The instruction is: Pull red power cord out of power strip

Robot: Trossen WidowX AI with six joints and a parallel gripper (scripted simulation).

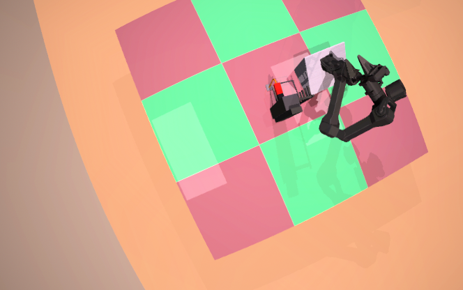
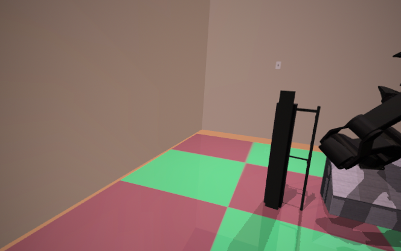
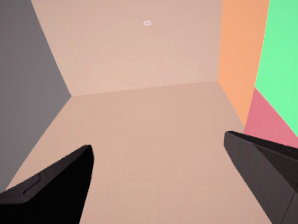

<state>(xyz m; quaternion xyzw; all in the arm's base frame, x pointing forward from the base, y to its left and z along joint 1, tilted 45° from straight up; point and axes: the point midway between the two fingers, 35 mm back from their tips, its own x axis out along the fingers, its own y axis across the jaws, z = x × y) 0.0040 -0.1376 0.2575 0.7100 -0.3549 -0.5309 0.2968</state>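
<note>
The red plug sat high on the tall black stand, which I took for the power strip's mount, apparently not yet pulled. Well apart from that stand, over the grey pedestal, the gripper hung with its fingers spread wide and nothing between them, facing bare wall. The risk lay in the approach: reaching blind, the arm might strike the stand's thin rail frame, or close on the cord instead of the plug.
</note>
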